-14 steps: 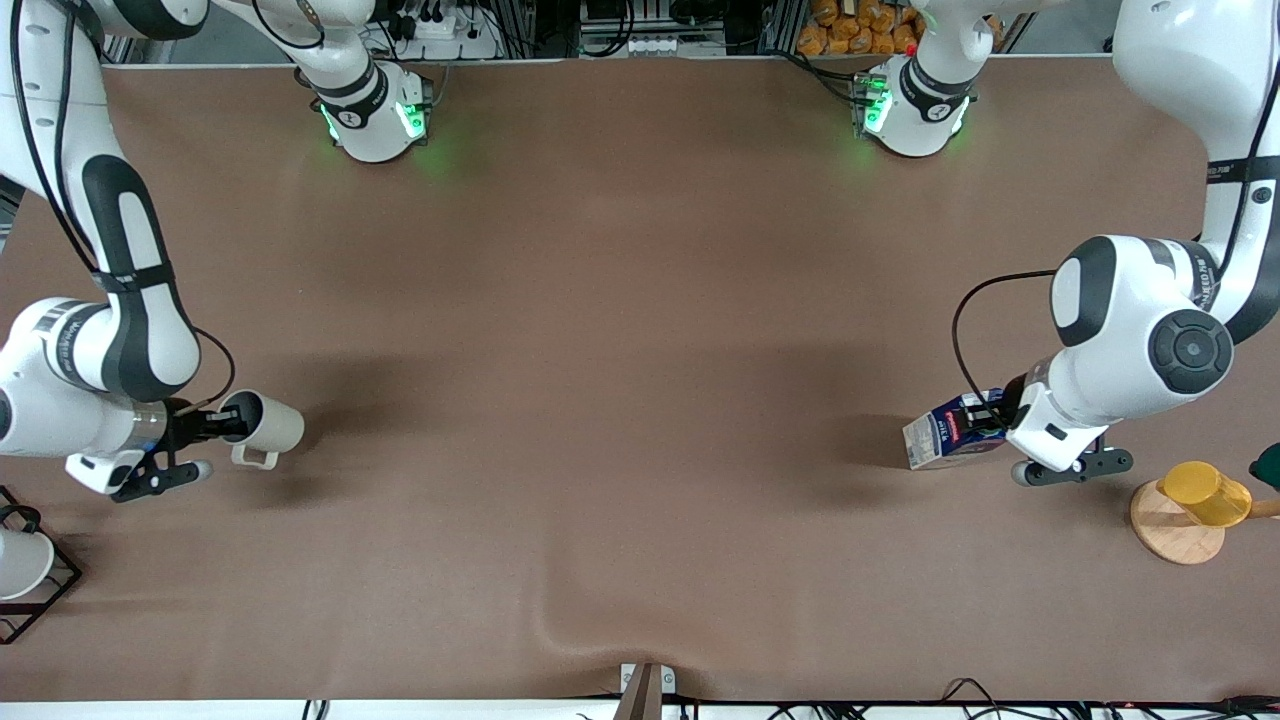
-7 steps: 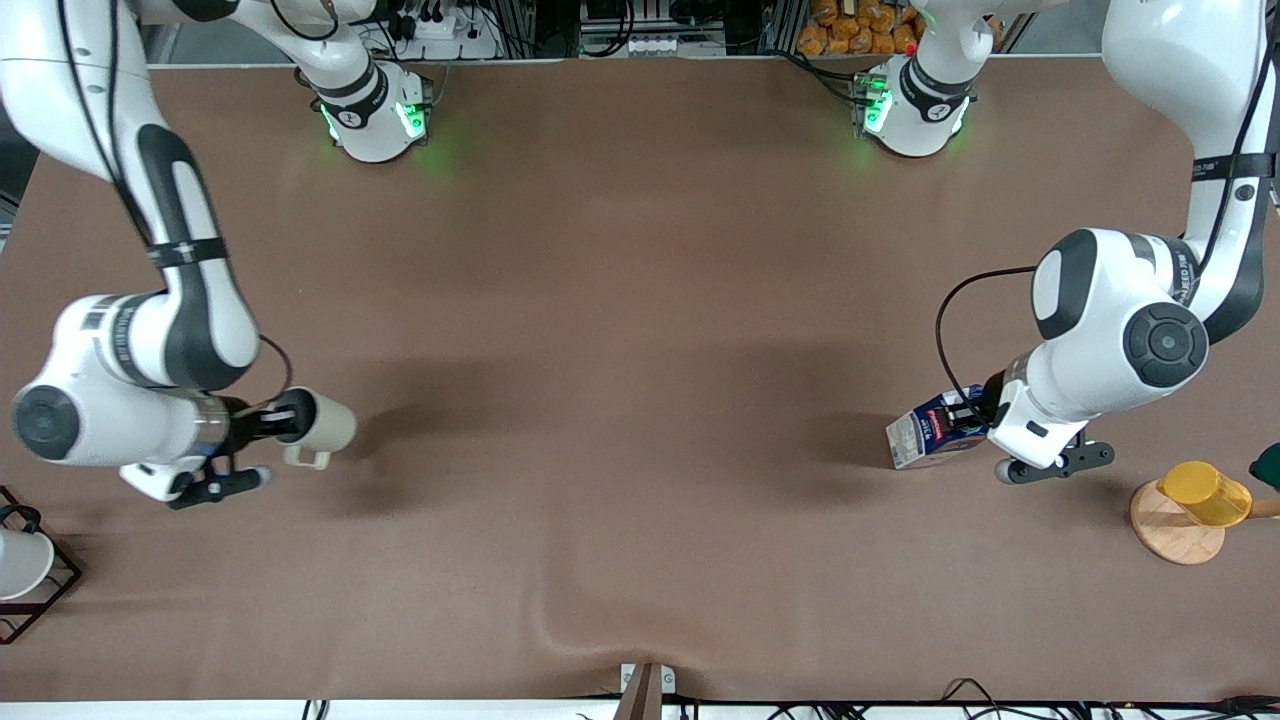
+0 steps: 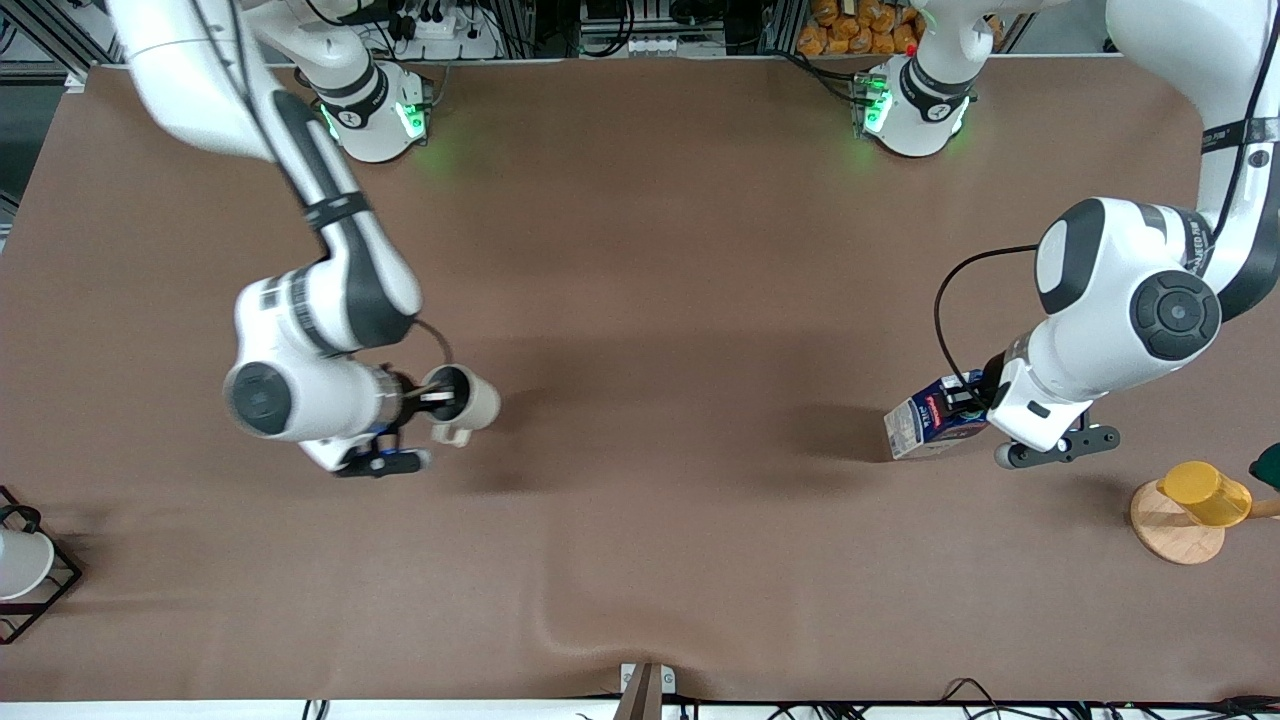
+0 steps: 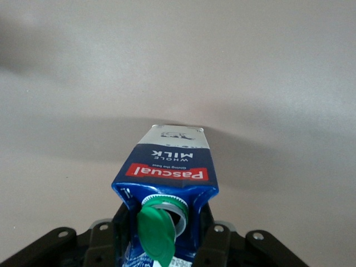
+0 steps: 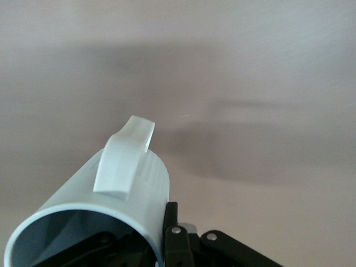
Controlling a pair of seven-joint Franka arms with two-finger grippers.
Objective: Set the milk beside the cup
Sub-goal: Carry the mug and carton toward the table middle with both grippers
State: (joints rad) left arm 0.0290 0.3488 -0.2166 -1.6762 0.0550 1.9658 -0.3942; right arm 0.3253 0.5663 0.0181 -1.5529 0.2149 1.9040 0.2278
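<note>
Carrying: both arms hold their loads in the air over the brown table cloth, well apart from each other.
Nearest things: a white cup in a black wire rack at the right arm's end, and a yellow cup on a round wooden disc at the left arm's end; neither belongs to the task.
Milk: the small dark blue gable-top carton with green cap and red label band hangs tilted, whitish base leading, over the left arm's end of the table.
Left gripper: clamped on the carton's top, fingers on either side of the cap in the left wrist view.
Cup: the beige mug with grey inside and loop handle is held on its side over the table, toward the right arm's end.
Right gripper: pinching the mug's rim, one finger inside.
Step, as I judge it: transport; neither load is set down.
Next move calls for: standing the mug upright on the cloth, then bringing the carton over and lowering it upright just beside the mug without knocking it.
Count: one milk carton, one beige mug, one yellow cup, one white cup, two grippers.
</note>
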